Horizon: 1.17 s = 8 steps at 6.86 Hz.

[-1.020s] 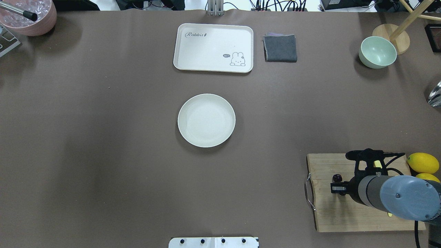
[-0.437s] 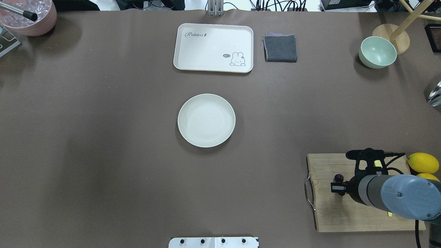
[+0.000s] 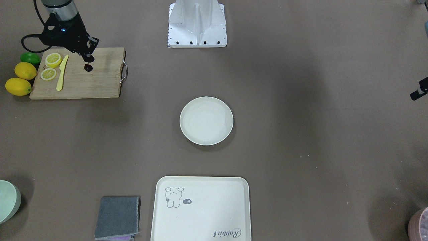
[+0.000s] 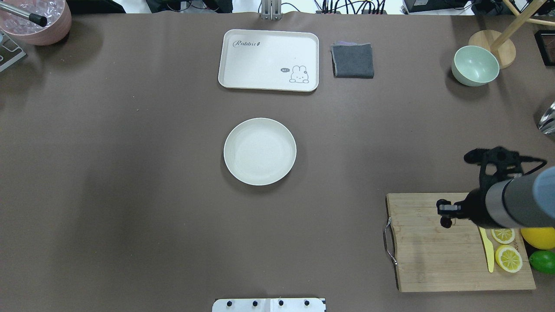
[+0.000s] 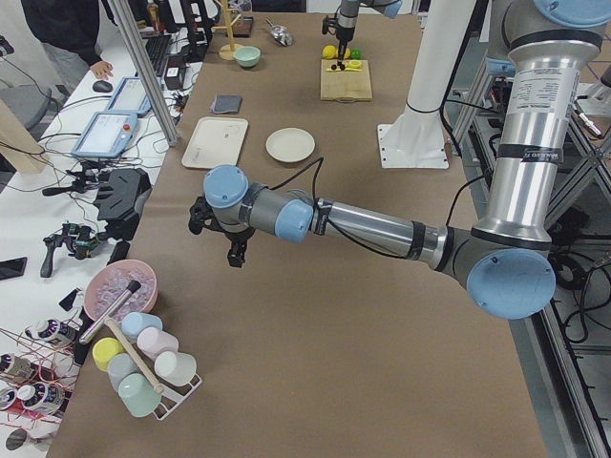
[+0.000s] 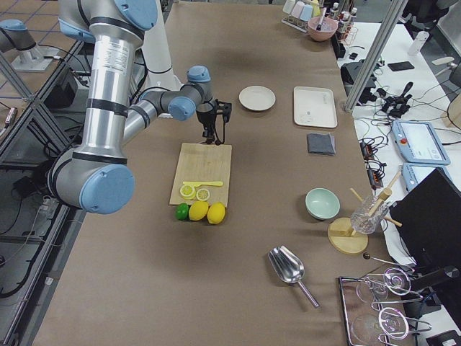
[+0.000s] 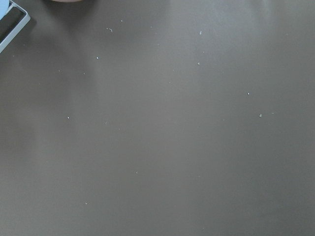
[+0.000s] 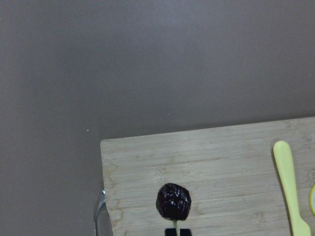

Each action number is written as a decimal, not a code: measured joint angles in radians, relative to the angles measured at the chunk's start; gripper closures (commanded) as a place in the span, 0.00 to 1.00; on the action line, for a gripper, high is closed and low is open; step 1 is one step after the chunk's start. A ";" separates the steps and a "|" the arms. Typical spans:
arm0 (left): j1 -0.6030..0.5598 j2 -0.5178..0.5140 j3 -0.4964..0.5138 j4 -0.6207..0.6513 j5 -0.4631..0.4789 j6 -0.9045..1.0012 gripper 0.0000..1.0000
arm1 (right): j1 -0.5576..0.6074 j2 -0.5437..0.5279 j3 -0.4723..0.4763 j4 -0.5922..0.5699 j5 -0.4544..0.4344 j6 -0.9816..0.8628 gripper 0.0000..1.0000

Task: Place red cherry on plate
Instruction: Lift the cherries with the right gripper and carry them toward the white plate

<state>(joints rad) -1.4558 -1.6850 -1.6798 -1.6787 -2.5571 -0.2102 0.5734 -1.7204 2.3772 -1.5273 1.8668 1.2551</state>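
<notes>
A round cream-white plate [image 4: 259,151] sits mid-table. Beyond it lies a rectangular cream rabbit tray [image 4: 268,60], a folded grey cloth [image 4: 353,60] just to its right. Near right, a wooden cutting board [image 4: 433,260] carries two lemon slices [image 4: 508,258] beside a yellow plastic knife [image 4: 487,250]; the right gripper [image 3: 89,60] holds a dark maroon cherry [image 8: 173,201] over the board.

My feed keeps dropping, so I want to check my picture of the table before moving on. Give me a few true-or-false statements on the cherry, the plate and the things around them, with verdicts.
1. The plate has nothing on it. True.
2. The cherry lies loose on the board. False: it hangs by its stem from the right gripper, over the board.
3. The knife lies on the board next to the lemon slices. True.
4. The cloth lies on the tray. False: it lies beside the tray, apart from it.
</notes>
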 measured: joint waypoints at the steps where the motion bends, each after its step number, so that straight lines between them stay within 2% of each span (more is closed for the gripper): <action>1: 0.001 0.000 0.002 0.000 0.000 0.000 0.01 | 0.144 0.121 0.040 -0.204 0.107 -0.113 1.00; 2: 0.001 0.000 0.004 0.000 0.001 0.000 0.01 | 0.262 0.288 0.053 -0.451 0.169 -0.241 1.00; 3: 0.002 -0.001 0.004 0.001 0.001 0.000 0.01 | 0.337 0.442 0.033 -0.646 0.195 -0.350 1.00; 4: 0.002 -0.006 0.004 0.006 0.001 -0.001 0.01 | 0.371 0.562 -0.035 -0.732 0.203 -0.408 1.00; 6: 0.000 -0.035 0.004 0.044 0.003 0.000 0.01 | 0.360 0.778 -0.229 -0.770 0.196 -0.409 1.00; 8: -0.002 -0.054 0.010 0.067 0.004 0.002 0.01 | 0.263 0.904 -0.359 -0.729 0.135 -0.325 1.00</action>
<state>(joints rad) -1.4579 -1.7391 -1.6694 -1.6115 -2.5528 -0.2080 0.8363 -0.8163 2.0178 -2.2563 2.0016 0.9298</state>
